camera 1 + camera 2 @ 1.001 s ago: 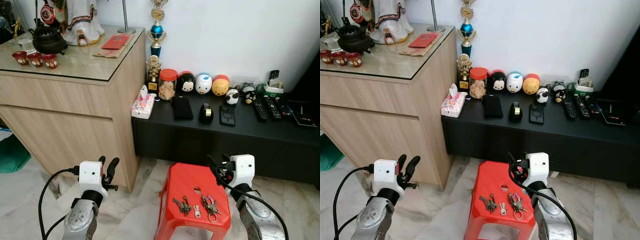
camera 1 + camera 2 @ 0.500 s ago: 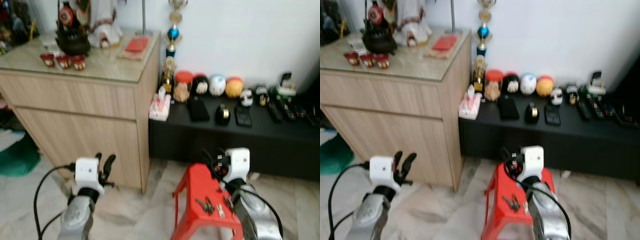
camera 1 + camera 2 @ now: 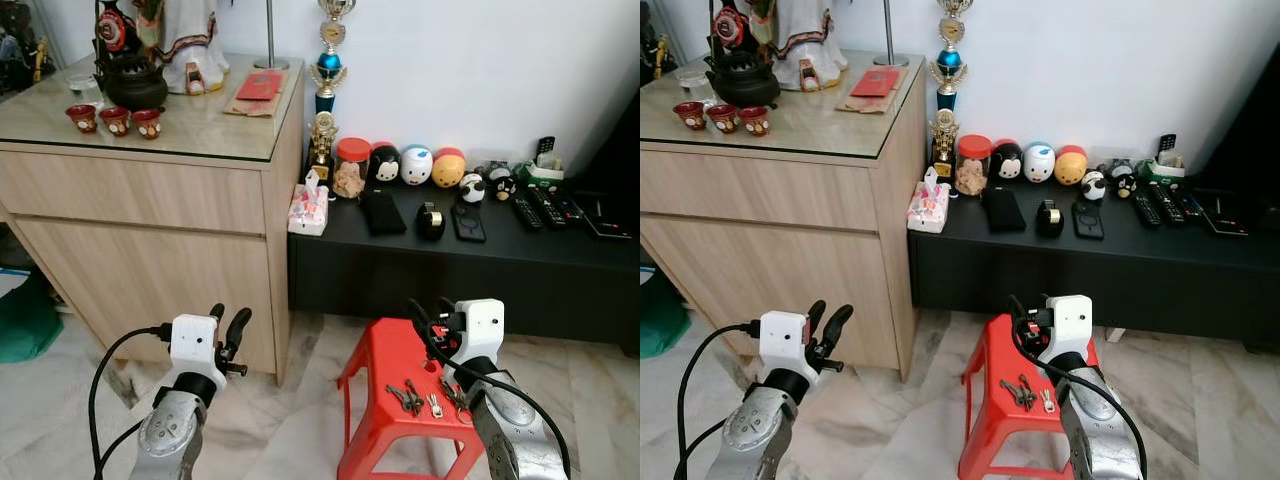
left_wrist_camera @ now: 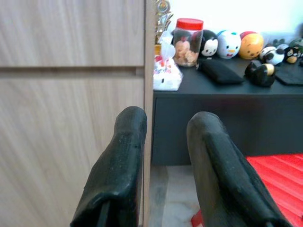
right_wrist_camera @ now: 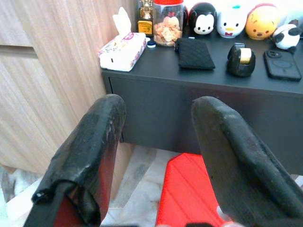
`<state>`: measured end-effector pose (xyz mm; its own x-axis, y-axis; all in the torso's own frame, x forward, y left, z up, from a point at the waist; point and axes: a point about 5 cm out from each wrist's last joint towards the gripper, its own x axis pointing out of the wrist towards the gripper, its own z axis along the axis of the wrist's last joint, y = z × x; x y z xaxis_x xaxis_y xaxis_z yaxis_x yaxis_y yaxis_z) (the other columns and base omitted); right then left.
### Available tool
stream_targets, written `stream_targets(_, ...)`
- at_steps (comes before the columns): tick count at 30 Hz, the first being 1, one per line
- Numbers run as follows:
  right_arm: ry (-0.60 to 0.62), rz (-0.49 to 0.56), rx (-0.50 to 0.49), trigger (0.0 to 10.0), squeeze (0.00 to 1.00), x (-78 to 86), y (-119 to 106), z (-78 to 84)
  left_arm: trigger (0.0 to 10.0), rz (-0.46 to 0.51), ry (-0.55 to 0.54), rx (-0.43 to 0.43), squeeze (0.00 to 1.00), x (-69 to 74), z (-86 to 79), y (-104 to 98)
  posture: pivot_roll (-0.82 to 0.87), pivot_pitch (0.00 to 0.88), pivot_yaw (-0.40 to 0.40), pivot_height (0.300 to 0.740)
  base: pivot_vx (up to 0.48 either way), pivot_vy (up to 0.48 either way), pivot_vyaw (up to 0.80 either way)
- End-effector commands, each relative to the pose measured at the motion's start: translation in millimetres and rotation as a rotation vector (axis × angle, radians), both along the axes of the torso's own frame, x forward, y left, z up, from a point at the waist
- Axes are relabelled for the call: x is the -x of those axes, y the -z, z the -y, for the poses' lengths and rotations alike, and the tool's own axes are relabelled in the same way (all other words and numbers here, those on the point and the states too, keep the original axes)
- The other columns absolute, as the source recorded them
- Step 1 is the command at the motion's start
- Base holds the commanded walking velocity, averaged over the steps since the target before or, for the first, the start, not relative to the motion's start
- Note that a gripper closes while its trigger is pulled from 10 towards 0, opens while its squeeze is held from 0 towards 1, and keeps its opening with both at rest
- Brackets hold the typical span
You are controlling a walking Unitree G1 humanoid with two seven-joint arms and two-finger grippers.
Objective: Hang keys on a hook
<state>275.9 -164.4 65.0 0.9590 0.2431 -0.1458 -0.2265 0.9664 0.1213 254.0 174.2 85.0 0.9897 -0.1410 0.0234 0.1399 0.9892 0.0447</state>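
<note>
Several bunches of keys (image 3: 405, 397) lie on top of a small red plastic stool (image 3: 383, 352) on the marble floor, low and right of centre. My right gripper (image 3: 431, 306) hovers open over the stool's far right edge, just beyond the keys, with nothing between its fingers (image 5: 97, 142). The stool's red top (image 5: 187, 189) appears below it in the right wrist view. My left gripper (image 3: 230, 316) is open and holds nothing, raised in front of the wooden cabinet well left of the stool. Its fingers (image 4: 120, 161) point at the cabinet's corner.
A light wooden cabinet (image 3: 150, 210) with a glass top carrying a teapot and red cups stands at the left. A low black bench (image 3: 450, 260) along the white wall holds a tissue pack (image 3: 308, 208), a jar, toy figures, remotes and a trophy. A green object (image 3: 22, 320) lies far left.
The whole picture has shifted and sharpened as the camera moved. Both arms hold the same raised pose, and the keys still lie on the stool.
</note>
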Motion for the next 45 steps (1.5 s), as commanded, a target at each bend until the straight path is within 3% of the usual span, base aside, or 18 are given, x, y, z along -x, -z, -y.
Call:
stream_targets(1,0.013,0.025,0.002,10.0,0.00,0.6,-4.4,4.1,10.0,0.023,0.022,-0.002,0.00,1.1,3.9,-3.7,0.02,0.000,-0.057,0.740,0.000,0.000,0.00)
stream_targets(6,0.011,0.014,0.006,10.0,0.00,-1.2,-4.1,3.6,10.0,0.021,0.022,-0.006,0.00,0.9,2.6,-4.1,0.02,0.000,-0.053,0.735,0.000,0.000,0.00)
stream_targets(21,-0.009,-0.001,0.028,10.0,0.00,-2.0,-1.9,5.4,10.0,0.015,0.027,-0.014,0.00,1.2,3.1,-4.1,0.02,0.000,-0.055,0.640,0.000,0.000,0.00)
stream_targets(45,0.023,-0.005,0.038,10.0,0.00,-5.2,0.7,16.5,10.0,-0.005,0.082,-0.024,0.00,-0.9,12.6,-5.6,0.03,0.000,-0.060,0.640,0.000,0.000,0.00)
